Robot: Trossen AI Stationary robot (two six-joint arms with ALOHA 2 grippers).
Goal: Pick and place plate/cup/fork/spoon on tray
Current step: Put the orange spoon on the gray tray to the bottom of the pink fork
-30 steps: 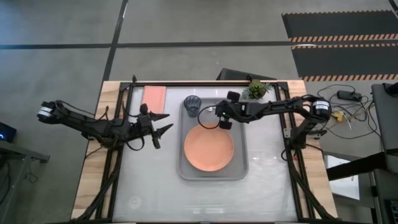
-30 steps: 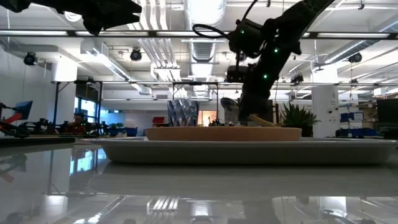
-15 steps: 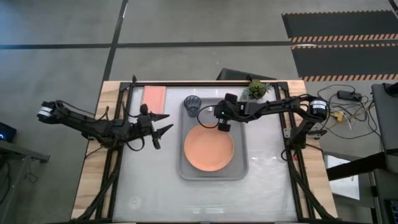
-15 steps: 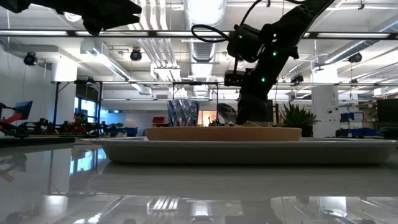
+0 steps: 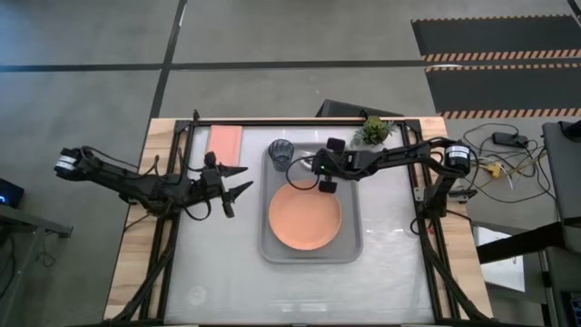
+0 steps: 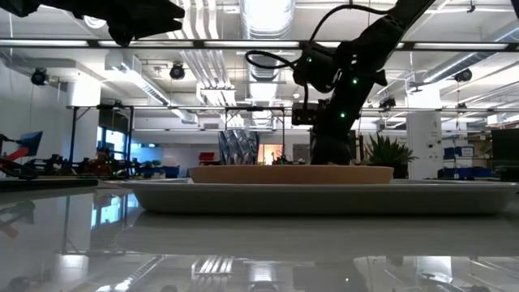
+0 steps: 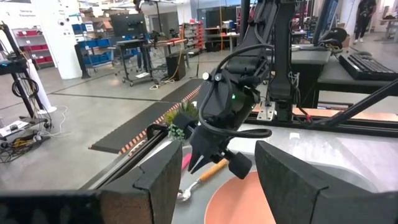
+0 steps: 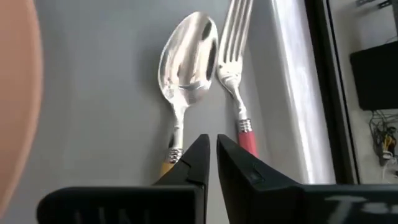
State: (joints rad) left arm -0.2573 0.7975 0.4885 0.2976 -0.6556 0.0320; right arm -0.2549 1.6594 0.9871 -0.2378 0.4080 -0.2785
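The right gripper [image 5: 325, 178] hangs low over the far end of the light grey tray [image 5: 353, 247], its two dark fingers [image 8: 199, 163] drawn nearly together with only a thin gap between them and nothing held. In the right wrist view, the spoon [image 8: 184, 59] and the fork [image 8: 234, 68] lie side by side on the tray floor just beyond the fingertips, the spoon's silver bowl beside the fork's tines, its tan-orange handle and the fork's pink-red handle running back under the fingers. The left wrist view shows the spoon's handle [image 7: 213, 168] emerging from beneath the right gripper [image 7: 200, 160], near the edge of the salmon-orange plate [image 7: 239, 200].

The plate [image 5: 304, 218] sits flat in the middle of the tray. The dark translucent cup [image 5: 281, 152] stands upright in the tray's far left corner, just beside the gripper's cable loop. A small green potted plant [image 5: 373, 130] sits on the table's far edge, beyond the right arm.

The left gripper [image 5: 238, 188] waits with fingers spread apart, empty, left of the tray, near the pink rectangular pad [image 5: 224, 143].
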